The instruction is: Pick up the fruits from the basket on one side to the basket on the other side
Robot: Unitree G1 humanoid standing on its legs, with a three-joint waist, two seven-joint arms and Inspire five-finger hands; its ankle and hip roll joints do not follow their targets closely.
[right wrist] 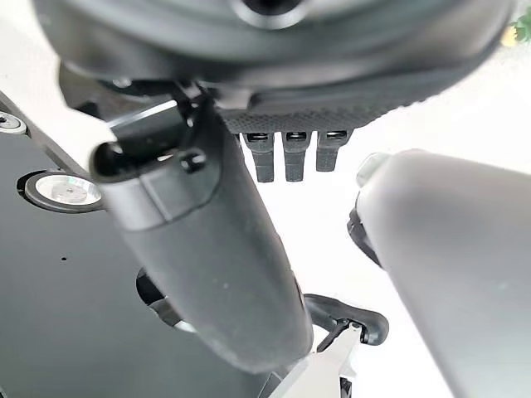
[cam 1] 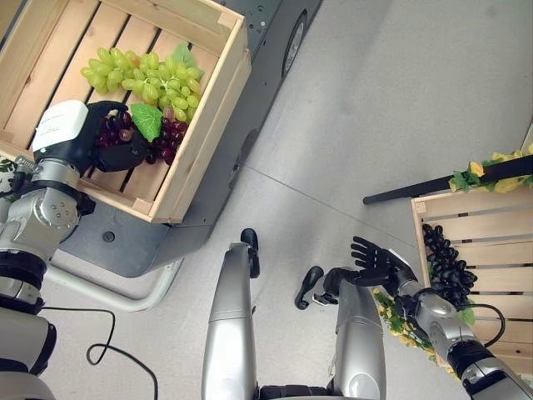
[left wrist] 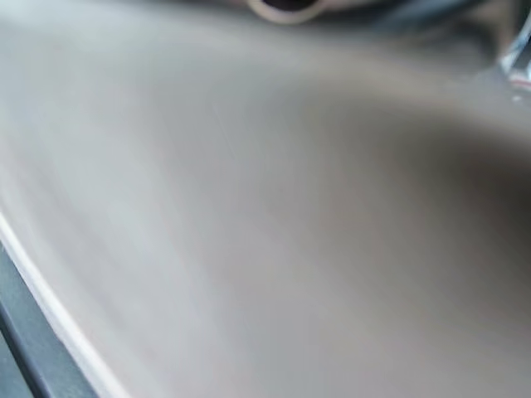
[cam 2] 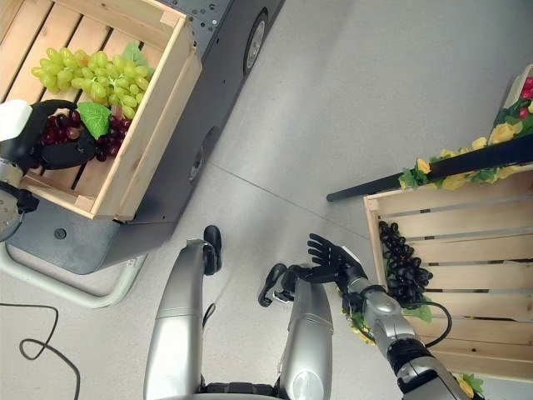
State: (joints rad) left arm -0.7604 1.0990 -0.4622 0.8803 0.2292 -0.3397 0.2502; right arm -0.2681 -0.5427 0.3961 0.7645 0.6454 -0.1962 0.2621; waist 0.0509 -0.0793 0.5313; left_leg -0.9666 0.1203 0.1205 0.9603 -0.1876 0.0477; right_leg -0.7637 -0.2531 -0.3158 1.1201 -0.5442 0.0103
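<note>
Crates stand at both sides in the left eye view, with wide bare grey floor (cam 1: 366, 108) between them. The left crate (cam 1: 196, 133) rests on a dark grey cart (cam 1: 125, 242); its corner nearest the floor lies inside the cart's edge. Inside it lies a green grape bunch (cam 1: 150, 79), and just beside this a dark red grape bunch (cam 1: 158, 137) with a green leaf (cam 1: 147, 119). The left hand (cam 1: 112, 137) is inside this crate with its fingers curled around the red bunch. A white cover (cam 1: 60, 125) on the hand carries small print, too small to read.

The right crate (cam 1: 491, 225) is cut off by the picture's edge. A black grape bunch (cam 1: 445, 267) lies in it against the wall nearest the floor. Yellow flowers (cam 1: 491, 171) on a dark bar (cam 1: 400, 193) cross beyond it.

In the right eye view the right hand (cam 2: 333, 258) hangs over the floor just beside the right crate's wall, fingers spread and holding nothing.

The left wrist view is a brown blur; nothing can be made out.

In the right wrist view the right hand's fingers (right wrist: 286, 153) point straight out.
</note>
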